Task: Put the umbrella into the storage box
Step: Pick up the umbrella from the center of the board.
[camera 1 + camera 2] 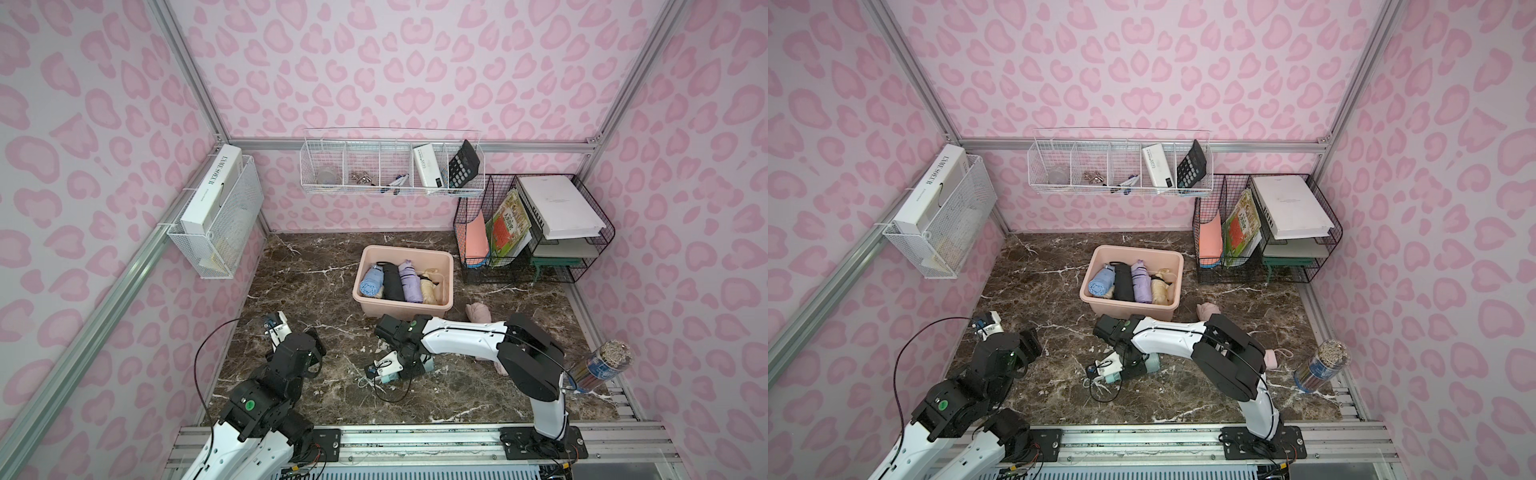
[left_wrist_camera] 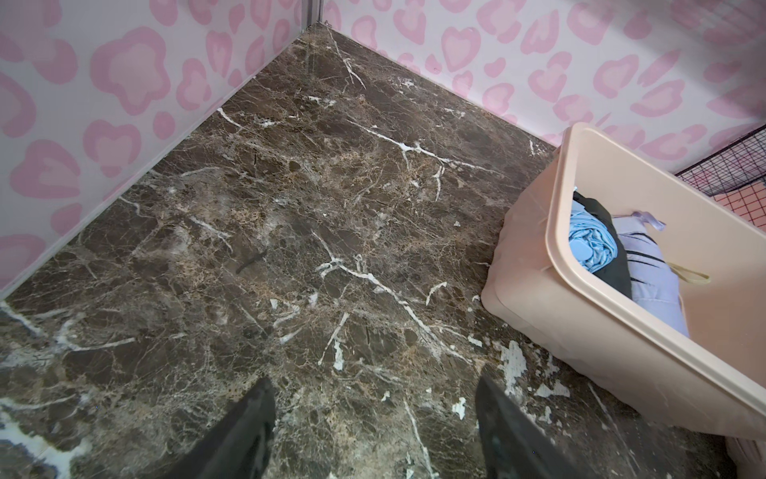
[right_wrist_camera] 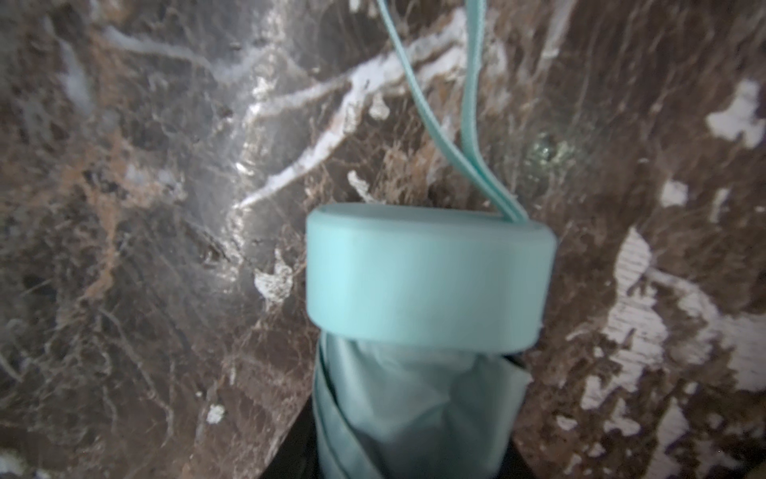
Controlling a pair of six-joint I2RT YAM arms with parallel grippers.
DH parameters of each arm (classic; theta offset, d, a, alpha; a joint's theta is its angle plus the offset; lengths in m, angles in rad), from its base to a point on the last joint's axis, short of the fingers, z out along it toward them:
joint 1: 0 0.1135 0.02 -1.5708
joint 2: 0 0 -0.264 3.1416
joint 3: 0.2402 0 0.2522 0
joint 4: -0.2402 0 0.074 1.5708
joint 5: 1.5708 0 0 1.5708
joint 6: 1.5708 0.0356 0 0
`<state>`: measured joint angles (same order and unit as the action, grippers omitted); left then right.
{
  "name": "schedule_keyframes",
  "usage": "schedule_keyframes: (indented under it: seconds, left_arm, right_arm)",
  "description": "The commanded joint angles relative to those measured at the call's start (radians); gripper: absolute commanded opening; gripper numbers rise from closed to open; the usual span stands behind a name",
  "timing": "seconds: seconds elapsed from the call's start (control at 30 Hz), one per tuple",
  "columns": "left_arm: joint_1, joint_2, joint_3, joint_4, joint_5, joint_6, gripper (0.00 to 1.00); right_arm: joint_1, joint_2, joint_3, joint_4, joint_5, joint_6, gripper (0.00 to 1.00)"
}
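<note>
1. The storage box point(image 1: 403, 306) holds four folded umbrellas.
2. My right gripper point(image 1: 411, 368) pinches the mint umbrella point(image 3: 427, 273), which lies on the marble table point(image 1: 316, 257) before the box; my left gripper point(image 2: 373, 394) is spread and empty.
3. I judge that lifting and placing remain.

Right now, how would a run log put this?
left claw: open, empty | right claw: around teal umbrella on table | box: umbrella not yet in
</note>
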<state>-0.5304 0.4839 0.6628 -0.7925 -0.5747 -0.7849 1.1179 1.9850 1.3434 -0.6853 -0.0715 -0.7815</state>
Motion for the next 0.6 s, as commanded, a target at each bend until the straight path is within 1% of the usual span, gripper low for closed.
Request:
schedule_keyframes:
  seconds: [0.0,0.17,0.4,0.57]
  left_arm:
    - [0.000,0.004,0.010,0.026,0.001,0.017,0.76]
    - [0.000,0.017,0.012,0.042,0.004,0.023,0.76]
    - [0.000,0.056,0.033,0.068,0.010,0.046,0.76]
    - [0.001,0.074,0.036,0.083,0.013,0.053,0.76]
  right_arm:
    - [0.001,-0.003,-0.024,-0.006,0.012,0.035,0.26]
    - [0.001,-0.055,-0.054,0.029,-0.008,0.065,0.15]
    - [0.001,-0.120,-0.095,0.070,-0.037,0.098,0.07]
    - [0.000,-0.170,-0.116,0.100,-0.057,0.131,0.04]
